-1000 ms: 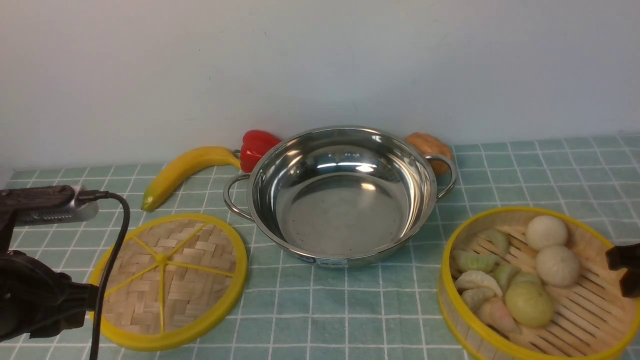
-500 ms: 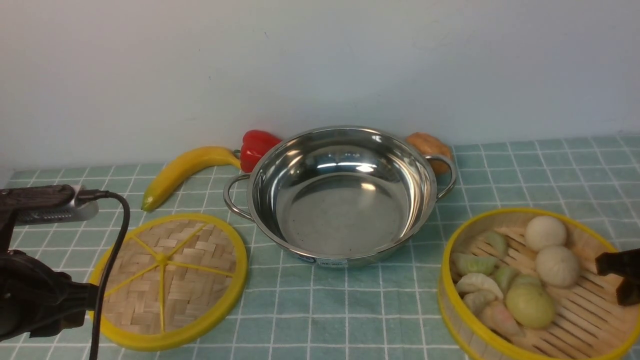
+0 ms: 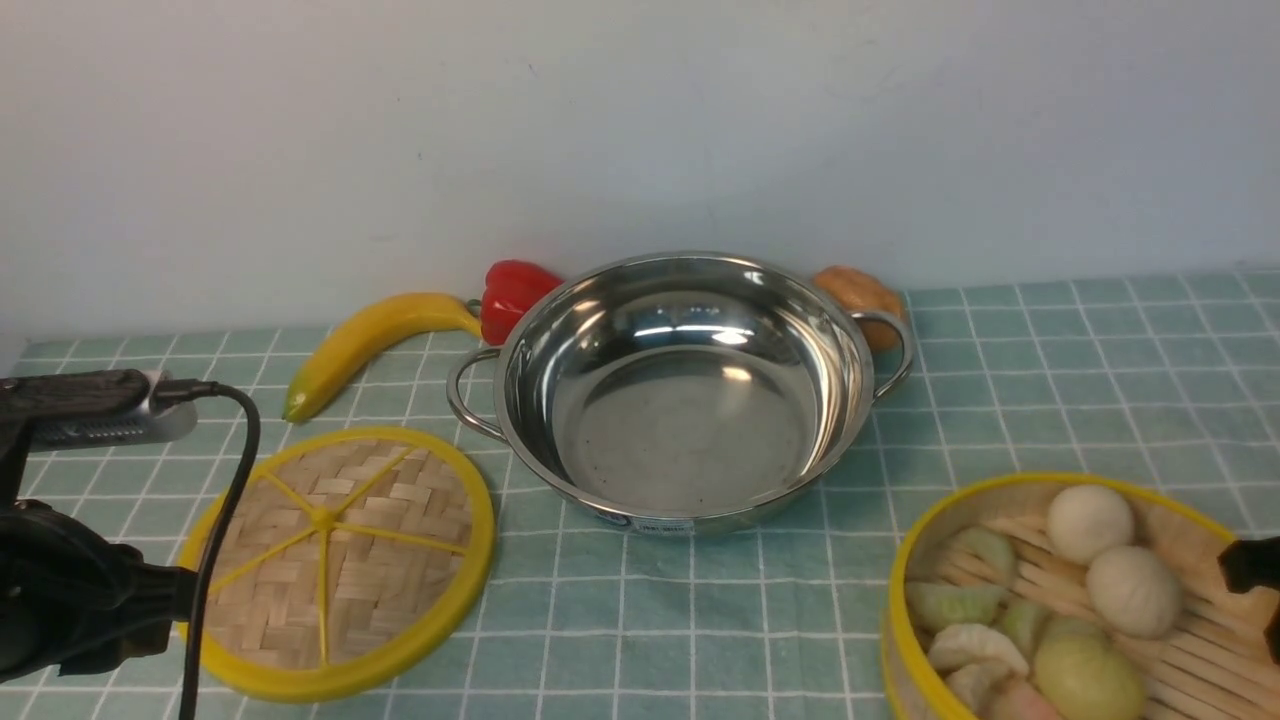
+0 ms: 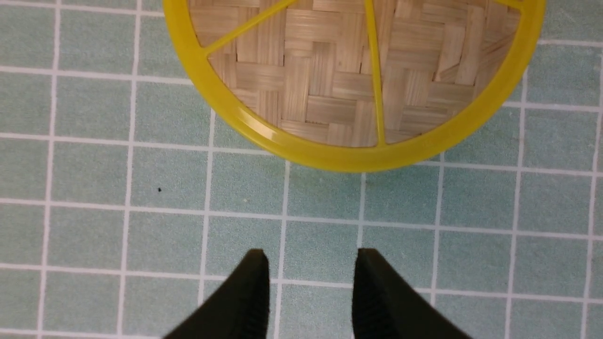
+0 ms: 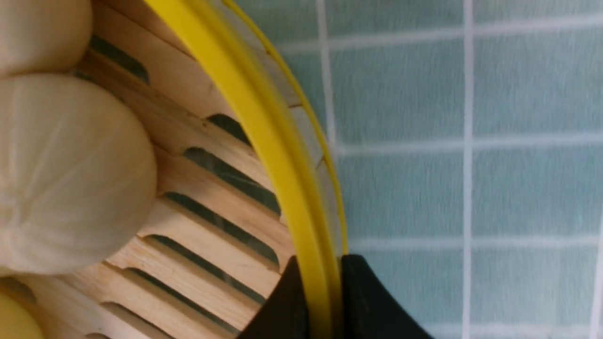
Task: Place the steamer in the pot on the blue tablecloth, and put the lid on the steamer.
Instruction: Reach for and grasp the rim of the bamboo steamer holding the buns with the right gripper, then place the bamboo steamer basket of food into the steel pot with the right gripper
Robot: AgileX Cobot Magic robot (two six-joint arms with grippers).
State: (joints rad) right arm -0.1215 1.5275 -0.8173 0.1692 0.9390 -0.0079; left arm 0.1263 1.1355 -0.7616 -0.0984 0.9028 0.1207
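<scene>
**Right side.** The right hand [image 5: 321, 263] is pinching the wall of the round, yellow-rimmed bamboo steamer [image 3: 1000, 497]. One finger is pressing inside and one outside, with the jaws nearly closed on the rim. The steamer, carrying pale buns [image 3: 1090, 522] and dumplings [image 3: 945, 605], is at the near right of the pale blue-green checked tablecloth [image 3: 700, 620]. It is apart from the wide shiny steel pot [image 3: 690, 400] standing at centre. Whether the steamer is resting on the cloth cannot be told.

**Left side.** The left hand [image 4: 311, 256] is hovering half open over the cloth, holding nothing. Its tips are near but not touching the flat woven, yellow-spoked lid [image 4: 330, 70], which is lying left of the pot.
</scene>
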